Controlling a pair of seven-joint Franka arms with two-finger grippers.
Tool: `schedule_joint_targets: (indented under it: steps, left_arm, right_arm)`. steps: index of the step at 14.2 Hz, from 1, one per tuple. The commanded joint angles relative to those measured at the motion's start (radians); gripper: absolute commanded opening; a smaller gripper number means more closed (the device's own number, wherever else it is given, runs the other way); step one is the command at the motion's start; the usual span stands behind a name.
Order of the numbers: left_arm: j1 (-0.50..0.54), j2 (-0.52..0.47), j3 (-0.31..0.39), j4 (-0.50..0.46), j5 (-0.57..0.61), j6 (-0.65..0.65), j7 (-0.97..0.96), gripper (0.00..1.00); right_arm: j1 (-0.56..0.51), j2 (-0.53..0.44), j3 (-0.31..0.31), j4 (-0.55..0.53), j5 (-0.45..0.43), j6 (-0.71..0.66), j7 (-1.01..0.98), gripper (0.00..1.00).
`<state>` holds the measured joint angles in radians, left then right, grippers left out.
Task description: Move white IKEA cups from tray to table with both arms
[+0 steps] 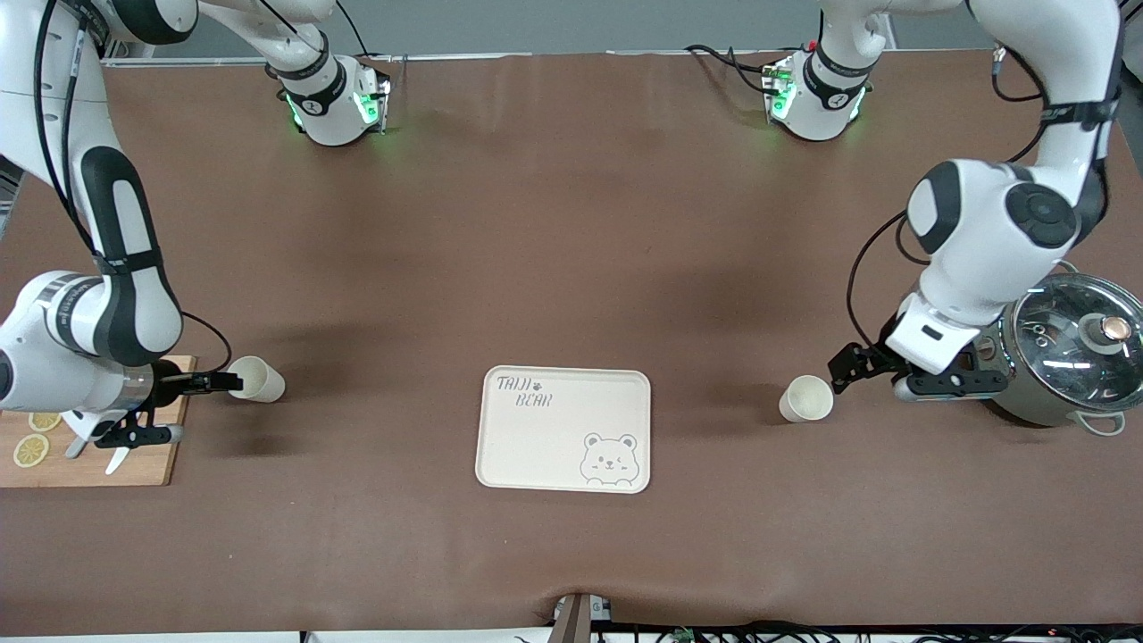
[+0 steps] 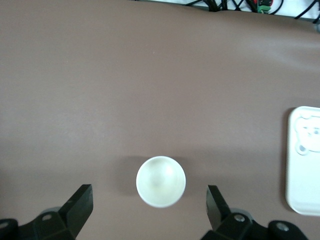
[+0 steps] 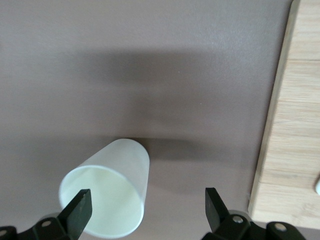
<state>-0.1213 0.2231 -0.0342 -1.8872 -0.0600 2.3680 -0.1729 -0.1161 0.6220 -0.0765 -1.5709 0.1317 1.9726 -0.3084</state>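
Brown mat covers the table; both arm bases stand along its edge farthest from the front camera.

Cream rectangular tray with a bear print and "TAIJI BEAR" lettering lies mid-table, nearer the front camera, nothing on it.

One white cup stands upright on the mat toward the left arm's end, apart from the tray. Left gripper is raised well above this cup, on the side toward the pot. In the left wrist view the fingers are spread wide, the cup seen rim-up between them, gaps on both sides; not grasped.

Steel pot with glass lid sits at the left arm's end, close to that arm's wrist.

Second white cup sits toward the right arm's end, beside a wooden cutting board. Right gripper is level with it, one finger tip at the rim. Right wrist view: fingers released and wide; cup near one finger, contact unclear.

Lemon slices and a knife on the board.
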Motion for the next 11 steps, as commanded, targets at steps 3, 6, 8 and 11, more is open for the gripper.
schedule_joint_targets:
  steps: [3, 6, 8, 11]
  left_arm:
    - [0.006, 0.018, 0.0, 0.222, -0.011, -0.312, -0.03, 1.0]
    - [0.009, 0.03, 0.005, 0.29, -0.011, -0.38, -0.031, 1.0]
    - [0.011, 0.024, 0.01, 0.295, -0.012, -0.412, -0.031, 1.0]
    - [0.009, 0.016, 0.011, 0.296, -0.015, -0.421, -0.036, 1.0]
  right_arm:
    - [-0.014, -0.01, 0.02, 0.152, -0.017, -0.178, -0.005, 1.0]
    - [-0.017, -0.011, 0.018, 0.236, -0.018, -0.266, 0.0, 1.0]
    - [-0.022, -0.011, 0.017, 0.29, -0.021, -0.287, 0.002, 1.0]
    - [-0.024, -0.011, 0.017, 0.316, -0.084, -0.284, 0.002, 1.0]
